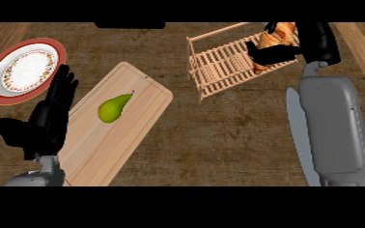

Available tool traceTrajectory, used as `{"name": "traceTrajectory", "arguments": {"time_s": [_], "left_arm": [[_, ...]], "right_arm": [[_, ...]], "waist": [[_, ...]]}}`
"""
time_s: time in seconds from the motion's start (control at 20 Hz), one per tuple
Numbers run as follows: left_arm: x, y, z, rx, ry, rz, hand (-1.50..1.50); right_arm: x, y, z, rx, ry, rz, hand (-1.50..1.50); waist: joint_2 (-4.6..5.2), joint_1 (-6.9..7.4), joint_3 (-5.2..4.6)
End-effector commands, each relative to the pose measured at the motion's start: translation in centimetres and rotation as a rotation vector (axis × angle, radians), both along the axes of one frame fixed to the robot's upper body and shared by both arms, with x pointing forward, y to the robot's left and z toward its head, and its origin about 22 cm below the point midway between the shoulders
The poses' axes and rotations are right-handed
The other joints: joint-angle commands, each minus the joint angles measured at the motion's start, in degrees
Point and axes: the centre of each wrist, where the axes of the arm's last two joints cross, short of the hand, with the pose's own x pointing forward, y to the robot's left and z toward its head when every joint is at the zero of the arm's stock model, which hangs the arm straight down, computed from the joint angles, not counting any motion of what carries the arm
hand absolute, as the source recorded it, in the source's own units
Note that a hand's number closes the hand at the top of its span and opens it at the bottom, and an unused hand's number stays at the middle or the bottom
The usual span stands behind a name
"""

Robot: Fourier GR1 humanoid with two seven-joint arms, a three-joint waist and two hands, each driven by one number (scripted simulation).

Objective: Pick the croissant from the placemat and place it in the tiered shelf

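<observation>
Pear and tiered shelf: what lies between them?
In the head view, only bare cutting board and bare counter lie between the pear and the tiered shelf.

The grey right forearm goes from the near edge of the desk, along its right edge, up toward the far right corner. There the black right hand is turned to the left, and its fingers are curled round the croissant. The left hand rests by the left edge of the desk, with fingers straight and pointing to the far edge. Only a little of the grey left forearm shows, at the near left corner.
</observation>
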Motion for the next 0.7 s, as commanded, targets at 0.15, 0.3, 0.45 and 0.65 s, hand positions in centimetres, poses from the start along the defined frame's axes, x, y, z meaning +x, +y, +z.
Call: {"name": "traceTrajectory", "arguments": {"time_s": [0.15,0.3,0.45,0.65], "left_arm": [[0.8,0.3,0.1,-0.023,-0.003,0.004,0.0],[0.9,0.0,0.6,0.003,0.005,-0.011,0.0],[-0.5,0.4,0.6,-0.008,-0.022,-0.016,0.0],[0.2,0.9,-0.5,0.003,0.002,0.007,0.0]], "right_arm": [[2.8,-0.5,-0.9,0.158,-0.001,-0.053,1.5],[4.6,0.4,-0.9,0.14,0.083,-0.003,-1.5],[5.1,-0.4,-2.3,0.139,0.103,0.008,-1.5],[4.2,1.6,-0.6,0.181,0.085,0.063,-1.5]], "waist": [[0.11,0.01,0.01],[0.09,0.17,0.01],[0.04,0.23,0.01],[-0.2,-0.53,-0.01]]}}
